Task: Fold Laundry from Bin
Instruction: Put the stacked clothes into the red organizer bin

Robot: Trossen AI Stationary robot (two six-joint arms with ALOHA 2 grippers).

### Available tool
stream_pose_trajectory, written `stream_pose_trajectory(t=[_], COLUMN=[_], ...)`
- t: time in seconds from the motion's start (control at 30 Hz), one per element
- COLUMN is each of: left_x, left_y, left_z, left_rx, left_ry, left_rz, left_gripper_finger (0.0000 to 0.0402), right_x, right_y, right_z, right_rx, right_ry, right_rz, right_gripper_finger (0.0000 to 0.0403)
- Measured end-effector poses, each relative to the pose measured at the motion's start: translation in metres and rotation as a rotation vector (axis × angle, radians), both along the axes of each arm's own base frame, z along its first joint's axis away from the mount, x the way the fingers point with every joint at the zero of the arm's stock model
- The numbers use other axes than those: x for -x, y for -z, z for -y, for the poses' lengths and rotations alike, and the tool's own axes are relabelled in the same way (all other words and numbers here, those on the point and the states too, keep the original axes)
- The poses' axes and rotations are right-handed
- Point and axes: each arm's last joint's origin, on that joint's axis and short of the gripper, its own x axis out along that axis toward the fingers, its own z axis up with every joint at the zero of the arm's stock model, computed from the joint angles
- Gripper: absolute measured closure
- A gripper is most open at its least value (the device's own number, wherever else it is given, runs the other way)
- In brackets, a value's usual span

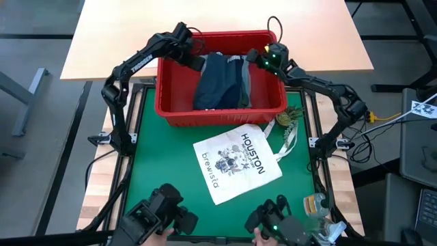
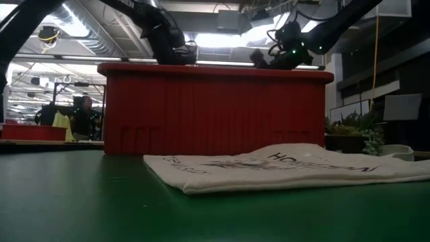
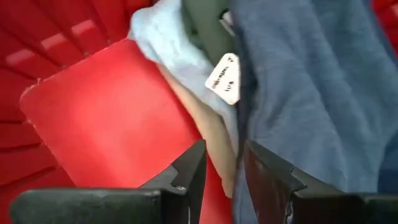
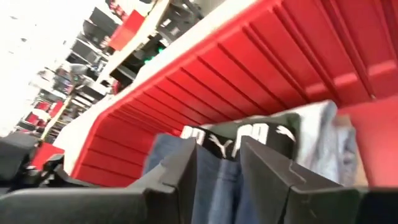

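Red bin [image 1: 220, 109] at far end of green mat [image 1: 171, 171], open top, laundry [image 1: 220, 80] piled inside. Landmark = bin for everything below.

Inside bin: navy/blue garment on top, mid-bin; dark olive-green piece [image 1: 247, 82] along its right side; black waistband w/ white lettering [image 4: 239, 138] at far end of pile, seen in right wrist view. Light blue fabric [image 3: 171, 46] and beige fabric [image 3: 208, 134] tucked under blue garment [image 3: 311, 93], against bin's red floor; small white tag [image 3: 224, 78] among them.

Left gripper [image 1: 193, 56] dipped into bin at far-left corner, over left edge of pile. Left wrist view: fingers [image 3: 186, 174] partly apart, beige fabric edge lying in gap between them; clamped on it or merely straddling – can't tell.

Right gripper [image 1: 259, 60] at bin's far-right corner, just over rim, above olive-green piece. Right wrist view: fingers [image 4: 180, 174] partly apart, narrow gap, blue garment and waistband seen beyond gap; nothing clearly gripped – can't tell if holding.

White tote bag [image 1: 237, 164] printed "HOUSTON brewista" flat on mat just in front of bin, angled, strap trailing toward bin's front-right corner. Small green plant [image 1: 292, 117] beside bin's front-right corner.

Low view: bin's front wall [image 2: 215, 111] upright behind tote, both arms reaching in over rim from above. Person [image 2: 84, 114] far back in room, left of bin.
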Motion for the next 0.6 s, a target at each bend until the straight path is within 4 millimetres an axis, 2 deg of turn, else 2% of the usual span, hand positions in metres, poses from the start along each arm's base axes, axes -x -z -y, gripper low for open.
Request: stream_pose_trajectory(t=[0.1, 0.2, 0.3, 0.43, 0.6], left_x=[-0.004, -0.015, -0.031, -0.050, -0.072], left_y=[-0.004, -0.006, -0.004, 0.008, 0.031], left_z=[0.006, 0.013, 0.021, 0.025, 0.023], left_rx=[0.019, 0.048, 0.018, -0.045, -0.064], left_ry=[0.069, 0.169, 0.260, 0.315, 0.325], left_rz=[0.051, 0.134, 0.139, 0.083, 0.042], left_gripper_finger=[0.0299, 0.0299, 0.0299, 0.0299, 0.0299], right_x=[-0.006, -0.016, -0.026, -0.037, -0.045], right_y=[-0.005, -0.007, -0.003, 0.002, 0.022], right_z=[-0.005, -0.015, -0.025, -0.037, -0.042], right_rx=[0.034, 0.055, 0.078, 0.120, 0.083], right_ry=[-0.055, -0.122, -0.169, -0.237, -0.241], right_rz=[0.017, 0.035, -0.022, -0.107, -0.249], right_gripper_finger=[0.0281, 0.0281, 0.0281, 0.0281, 0.0281])
